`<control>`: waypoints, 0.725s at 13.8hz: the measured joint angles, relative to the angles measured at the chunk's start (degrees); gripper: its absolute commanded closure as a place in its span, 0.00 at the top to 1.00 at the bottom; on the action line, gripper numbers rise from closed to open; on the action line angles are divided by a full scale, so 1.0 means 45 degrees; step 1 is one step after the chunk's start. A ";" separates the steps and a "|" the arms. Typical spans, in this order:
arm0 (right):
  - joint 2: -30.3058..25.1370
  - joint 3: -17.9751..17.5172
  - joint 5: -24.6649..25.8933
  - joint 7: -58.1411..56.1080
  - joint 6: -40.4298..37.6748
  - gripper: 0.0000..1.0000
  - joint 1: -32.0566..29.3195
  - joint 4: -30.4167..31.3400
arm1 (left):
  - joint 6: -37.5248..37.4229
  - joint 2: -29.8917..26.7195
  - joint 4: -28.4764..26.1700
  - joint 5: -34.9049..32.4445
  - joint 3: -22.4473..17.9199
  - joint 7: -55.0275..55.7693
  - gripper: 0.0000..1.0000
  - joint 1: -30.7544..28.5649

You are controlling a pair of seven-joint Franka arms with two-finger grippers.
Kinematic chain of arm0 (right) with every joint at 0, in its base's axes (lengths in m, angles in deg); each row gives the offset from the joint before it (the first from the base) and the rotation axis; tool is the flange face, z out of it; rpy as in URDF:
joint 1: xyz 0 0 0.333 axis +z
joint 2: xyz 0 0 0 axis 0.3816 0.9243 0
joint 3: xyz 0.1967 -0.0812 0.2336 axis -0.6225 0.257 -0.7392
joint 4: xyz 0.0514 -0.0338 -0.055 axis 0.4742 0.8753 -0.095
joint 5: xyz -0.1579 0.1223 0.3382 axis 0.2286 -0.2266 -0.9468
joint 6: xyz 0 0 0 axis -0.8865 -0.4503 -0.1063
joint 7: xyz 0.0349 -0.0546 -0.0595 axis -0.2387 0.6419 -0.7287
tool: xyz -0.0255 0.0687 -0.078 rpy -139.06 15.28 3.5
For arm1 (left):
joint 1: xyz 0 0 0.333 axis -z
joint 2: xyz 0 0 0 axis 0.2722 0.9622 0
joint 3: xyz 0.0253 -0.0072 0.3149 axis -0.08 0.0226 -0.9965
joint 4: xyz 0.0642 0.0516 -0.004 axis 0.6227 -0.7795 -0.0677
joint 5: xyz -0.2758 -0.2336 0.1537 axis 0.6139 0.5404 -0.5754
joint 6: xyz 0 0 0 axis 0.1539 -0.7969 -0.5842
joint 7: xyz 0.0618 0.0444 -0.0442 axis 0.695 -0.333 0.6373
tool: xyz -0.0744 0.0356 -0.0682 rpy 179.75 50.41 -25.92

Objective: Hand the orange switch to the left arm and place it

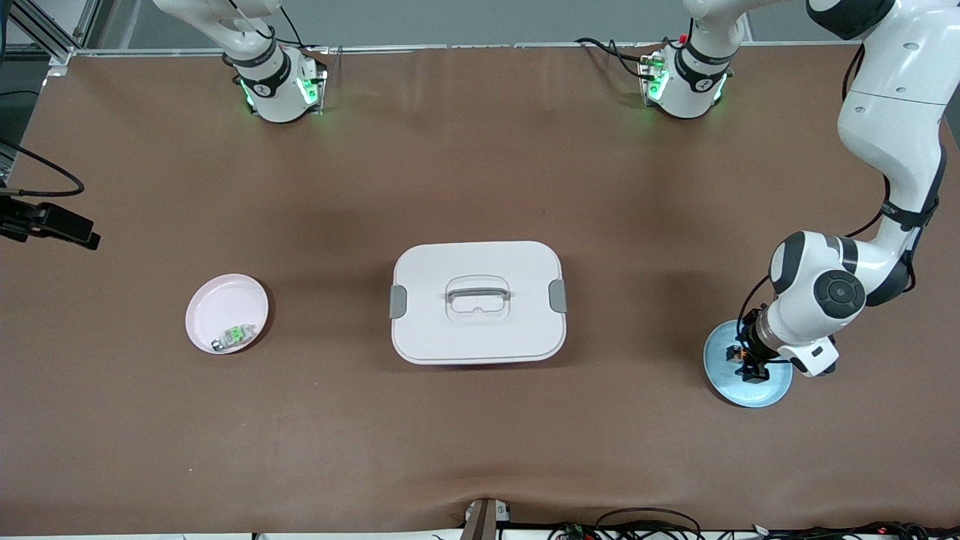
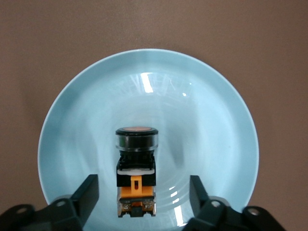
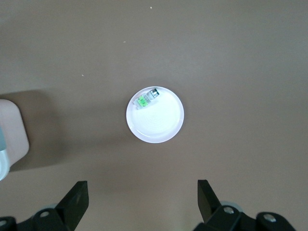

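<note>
The orange switch (image 2: 136, 163) lies on its side on the blue plate (image 2: 202, 120) at the left arm's end of the table. My left gripper (image 2: 143, 187) is low over that plate (image 1: 776, 386), open, with one finger on each side of the switch and a gap on both sides. In the front view the left gripper (image 1: 752, 367) covers part of the switch. My right gripper (image 3: 142, 190) is open and empty, high over the table near the pink plate (image 3: 159, 122), and at the left edge of the front view. The white box (image 1: 478, 301) stands mid-table between the two plates.
The pink plate (image 1: 217, 300) at the right arm's end holds a small green-and-silver component (image 1: 236, 334), also in the right wrist view (image 3: 147, 99). A corner of the box (image 3: 12, 132) shows there too. My right gripper (image 1: 52, 221) juts in at the right arm's table edge.
</note>
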 measured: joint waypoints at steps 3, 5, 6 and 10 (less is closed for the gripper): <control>-0.0452 0.0325 -0.0554 -0.0002 -0.0135 1.00 -0.0046 0.0117 | 0.0000 0.0001 0.0032 -0.0001 0.0008 0.0000 1.00 0.0155; -0.0780 0.0357 -0.0600 -0.0002 -0.0133 1.00 -0.0044 0.0483 | 0.0000 0.0003 0.0077 -0.0001 0.0008 0.0000 1.00 0.0263; -0.0931 0.0357 -0.0601 -0.0002 -0.0070 1.00 -0.0043 0.0750 | 0.0000 0.0002 0.0116 -0.0001 0.0008 0.0000 1.00 0.0283; -0.1446 0.0510 -0.0601 -0.0002 0.0313 1.00 -0.0052 0.1784 | -0.0001 0.0003 0.0192 -0.0002 0.0007 0.0000 1.00 0.0286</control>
